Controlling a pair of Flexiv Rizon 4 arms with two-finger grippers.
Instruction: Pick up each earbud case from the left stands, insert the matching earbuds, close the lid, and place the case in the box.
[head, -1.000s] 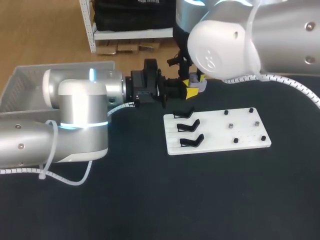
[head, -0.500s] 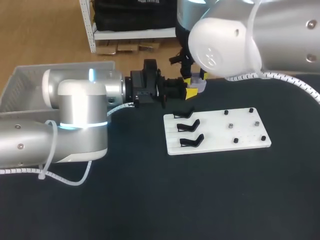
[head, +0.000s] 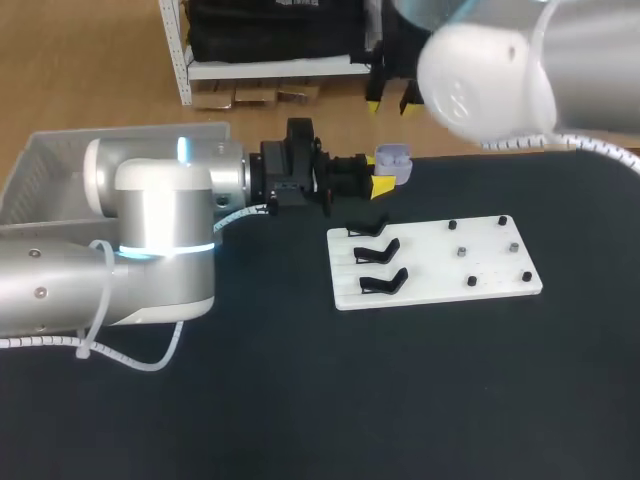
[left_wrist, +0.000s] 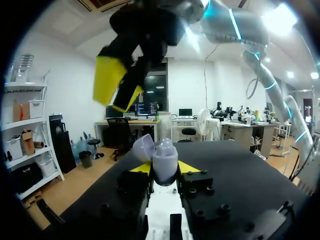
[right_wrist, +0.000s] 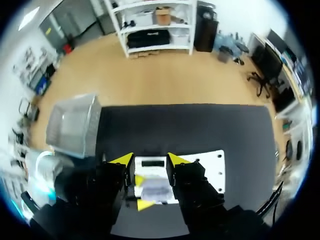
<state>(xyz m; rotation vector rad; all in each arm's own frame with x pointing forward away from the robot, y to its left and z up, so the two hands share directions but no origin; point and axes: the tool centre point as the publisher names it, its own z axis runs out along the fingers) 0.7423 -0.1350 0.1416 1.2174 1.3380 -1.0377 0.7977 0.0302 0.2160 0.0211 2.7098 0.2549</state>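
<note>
A lavender earbud case (head: 393, 157) with its lid open sits between the yellow tips of my left gripper (head: 385, 180), which is shut on it just behind the white stand board (head: 440, 270). In the left wrist view the case (left_wrist: 161, 157) stands up between the fingertips (left_wrist: 141, 167). My right gripper (head: 390, 105) hangs open and empty high above the case, seen overhead in the left wrist view (left_wrist: 117, 82). The right wrist view looks straight down past its own tips (right_wrist: 149, 160) onto the case (right_wrist: 156, 190).
Three black stands (head: 378, 250) line the board's left side, all bare, and several small pegs (head: 470, 282) dot its right half. A grey mesh box (head: 60, 165) sits at the table's far left, also in the right wrist view (right_wrist: 75, 125).
My right gripper has lifted up and away from the case, which it was touching a second ago. The left arm and the case have stayed put.
</note>
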